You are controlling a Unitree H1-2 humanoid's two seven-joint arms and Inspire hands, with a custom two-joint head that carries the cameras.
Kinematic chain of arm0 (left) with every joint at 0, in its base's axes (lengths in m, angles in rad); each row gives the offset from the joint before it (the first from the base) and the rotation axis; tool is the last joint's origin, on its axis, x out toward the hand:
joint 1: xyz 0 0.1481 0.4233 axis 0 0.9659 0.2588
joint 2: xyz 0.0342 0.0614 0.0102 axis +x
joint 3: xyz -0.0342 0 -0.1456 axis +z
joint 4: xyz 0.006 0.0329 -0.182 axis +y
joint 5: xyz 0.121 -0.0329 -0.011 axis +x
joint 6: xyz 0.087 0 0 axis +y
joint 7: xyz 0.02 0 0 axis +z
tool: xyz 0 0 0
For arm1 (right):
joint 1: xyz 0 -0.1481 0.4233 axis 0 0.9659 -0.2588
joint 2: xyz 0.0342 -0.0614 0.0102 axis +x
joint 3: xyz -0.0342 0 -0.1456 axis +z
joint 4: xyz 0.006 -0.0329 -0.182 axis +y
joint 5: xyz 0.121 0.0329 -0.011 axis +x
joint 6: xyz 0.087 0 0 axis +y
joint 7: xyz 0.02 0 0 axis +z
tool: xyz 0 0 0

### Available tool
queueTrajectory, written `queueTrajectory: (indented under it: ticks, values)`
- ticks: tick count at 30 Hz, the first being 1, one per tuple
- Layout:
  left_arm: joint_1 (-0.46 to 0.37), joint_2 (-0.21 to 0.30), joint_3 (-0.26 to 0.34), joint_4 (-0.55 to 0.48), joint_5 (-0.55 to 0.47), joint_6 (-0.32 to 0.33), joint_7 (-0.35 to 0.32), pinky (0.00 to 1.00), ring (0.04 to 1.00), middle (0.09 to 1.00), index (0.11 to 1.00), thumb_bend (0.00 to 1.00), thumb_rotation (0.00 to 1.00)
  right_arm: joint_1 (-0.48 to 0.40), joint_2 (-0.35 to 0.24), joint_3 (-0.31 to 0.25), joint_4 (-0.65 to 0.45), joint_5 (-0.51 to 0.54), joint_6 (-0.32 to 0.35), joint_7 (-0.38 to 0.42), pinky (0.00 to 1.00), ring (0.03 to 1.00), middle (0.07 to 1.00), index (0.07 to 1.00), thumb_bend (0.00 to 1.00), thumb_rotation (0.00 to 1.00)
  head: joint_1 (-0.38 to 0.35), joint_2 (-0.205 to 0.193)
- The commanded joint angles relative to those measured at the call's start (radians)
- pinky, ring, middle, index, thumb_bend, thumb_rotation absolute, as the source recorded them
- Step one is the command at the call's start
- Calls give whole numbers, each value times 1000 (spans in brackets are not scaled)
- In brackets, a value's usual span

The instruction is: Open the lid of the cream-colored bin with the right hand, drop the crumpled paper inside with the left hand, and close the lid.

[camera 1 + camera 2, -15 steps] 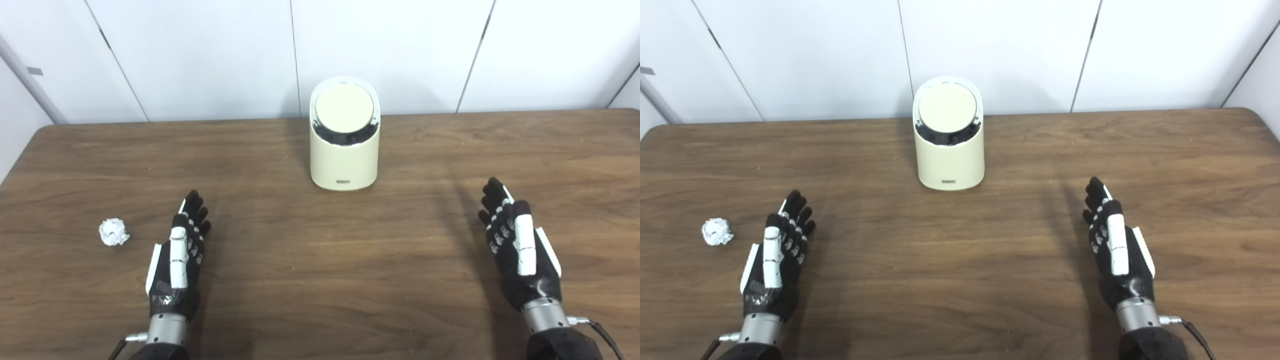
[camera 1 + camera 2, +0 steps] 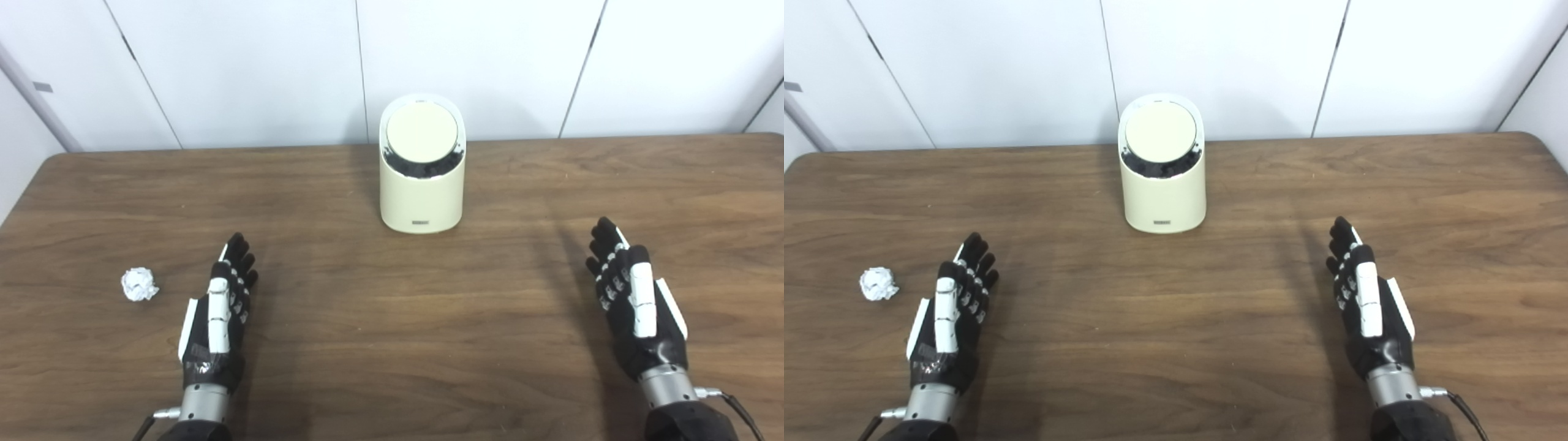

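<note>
The crumpled paper [image 2: 139, 284] lies on the wooden table [image 2: 392, 343] just left of the left hand [image 2: 215, 318], apart from its fingers. The cream-colored bin [image 2: 421, 184] stands upright at the far middle, its round lid [image 2: 422, 132] down, nothing blocking it. Both the left and the right hand [image 2: 634, 300] are held edge-up, fingers extended, released, grasping nothing.
</note>
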Motion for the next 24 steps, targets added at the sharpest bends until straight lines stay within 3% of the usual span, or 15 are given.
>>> queueTrajectory:
  ticks: [1, 11, 21, 24]
  values:
    - [3, 8, -2, -38, 7, -14, -3, 1000, 993, 995, 994, 551, 992, 7, 4, 0, -38, -1, -40, 1, 1000, 1000, 979, 959, 523, 992, 0, 1]
    - [4, 9, -2, -29, 8, -21, -5, 1000, 997, 998, 995, 548, 992, 11, 7, 6, -33, -19, -49, -1, 1000, 996, 973, 958, 548, 984, -13, -15]
    - [15, 6, -6, -1, 15, -50, -9, 1000, 1000, 1000, 1000, 533, 984, 25, 15, 7, -3, -20, -83, 2, 1000, 977, 963, 960, 539, 978, -7, -103]
    - [19, 5, -10, -1, 20, -49, -9, 1000, 1000, 1000, 1000, 538, 985, 28, 14, 9, 9, -20, -99, 4, 1000, 974, 963, 956, 539, 967, -8, -114]
